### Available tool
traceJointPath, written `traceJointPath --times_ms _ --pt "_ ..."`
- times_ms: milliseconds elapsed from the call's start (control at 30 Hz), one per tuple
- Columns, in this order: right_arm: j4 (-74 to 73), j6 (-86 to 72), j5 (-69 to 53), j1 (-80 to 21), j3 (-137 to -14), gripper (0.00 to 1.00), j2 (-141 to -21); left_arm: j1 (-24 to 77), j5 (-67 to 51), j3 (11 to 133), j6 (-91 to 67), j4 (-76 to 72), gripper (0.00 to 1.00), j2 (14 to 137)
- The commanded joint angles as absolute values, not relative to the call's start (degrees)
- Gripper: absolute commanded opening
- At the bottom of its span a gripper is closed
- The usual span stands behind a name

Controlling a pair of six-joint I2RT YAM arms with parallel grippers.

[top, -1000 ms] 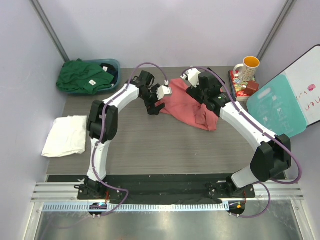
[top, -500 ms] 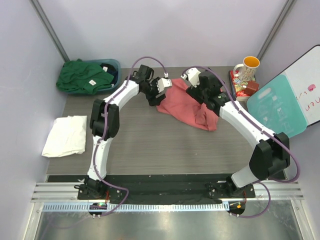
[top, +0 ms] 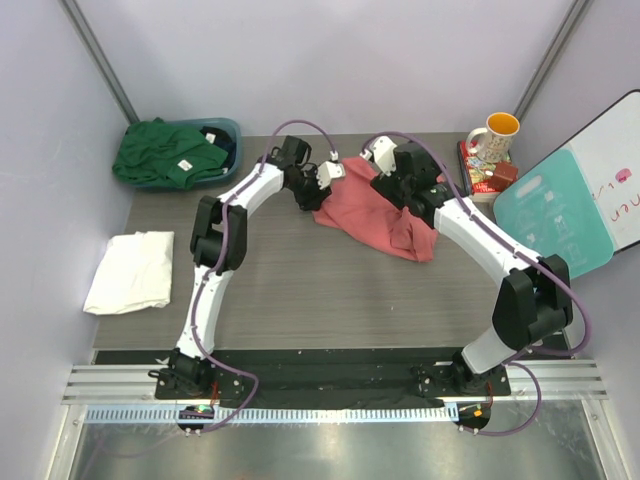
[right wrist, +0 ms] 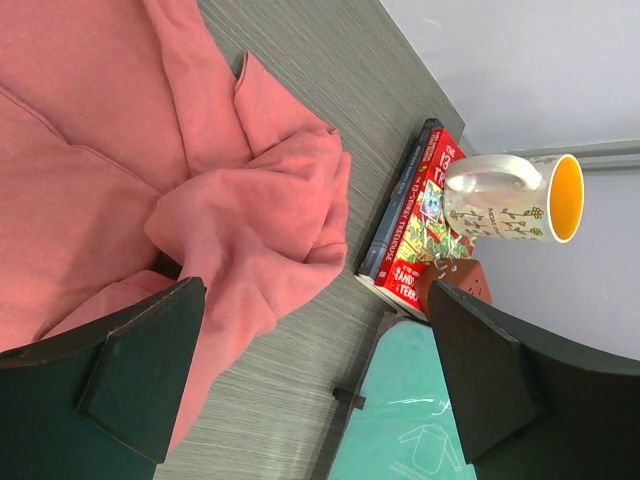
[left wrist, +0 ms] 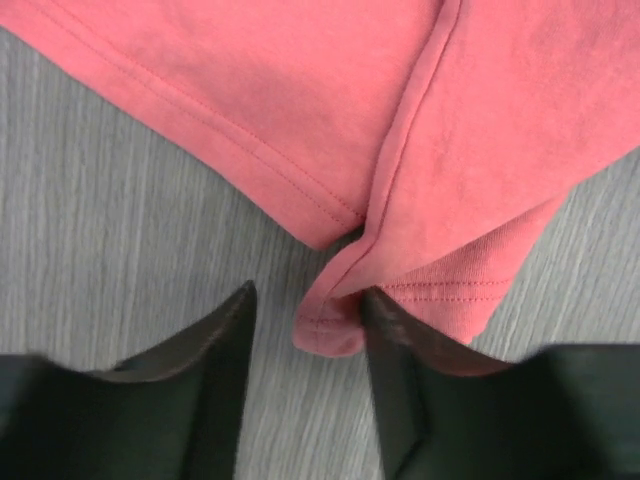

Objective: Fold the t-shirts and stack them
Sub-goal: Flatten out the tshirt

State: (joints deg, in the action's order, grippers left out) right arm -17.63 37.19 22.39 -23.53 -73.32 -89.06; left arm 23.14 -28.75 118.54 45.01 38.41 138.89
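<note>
Left gripper (left wrist: 308,298) half-wide, straddling the hem corner of the coral-red t-shirt (top: 372,212), far-centre of the bench (top: 300,290). Right gripper (right wrist: 315,292) wide, over the shirt's bunched part.

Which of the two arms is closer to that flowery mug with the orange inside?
Right. The right arm's fingers hang over the coral-red shirt, with the mug just beyond its edge; the left arm's fingers straddle the shirt's opposite corner, farther from it.
</note>
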Motion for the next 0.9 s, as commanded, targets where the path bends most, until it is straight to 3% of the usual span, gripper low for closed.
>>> traceJointPath --times_ms 0,67,300,433,600,700,867 --pt "-15.12 36.39 22.59 -23.29 -76.29 0.99 -88.94 22.94 -30.67 121.99 42.89 36.21 0.39 139.39" --pt "-15.12 36.56 22.67 -23.2 -76.29 0.99 -89.03 22.94 -31.11 122.69 41.67 36.3 0.0 139.75" --pt "-14.85 36.83 23.38 -22.68 -76.55 0.99 -90.17 22.33 -28.75 124.19 38.41 38.14 0.0 137.64" --pt "-14.94 36.3 23.64 -22.41 -77.25 1.0 -91.58 20.84 -18.05 124.28 37.44 41.46 0.0 130.2" --pt "-16.26 33.93 21.01 -22.24 -80.15 1.0 -94.91 16.88 -16.44 122.79 38.67 49.21 0.0 120.43" --pt "-20.02 30.86 16.27 -22.32 -83.4 1.0 -97.9 14.86 -17.58 121.12 39.98 56.22 0.0 114.8" --pt "-25.92 27.07 -1.43 -22.59 -91.56 1.0 -102.39 14.85 -19.42 114.1 40.52 59.41 0.0 107.24"
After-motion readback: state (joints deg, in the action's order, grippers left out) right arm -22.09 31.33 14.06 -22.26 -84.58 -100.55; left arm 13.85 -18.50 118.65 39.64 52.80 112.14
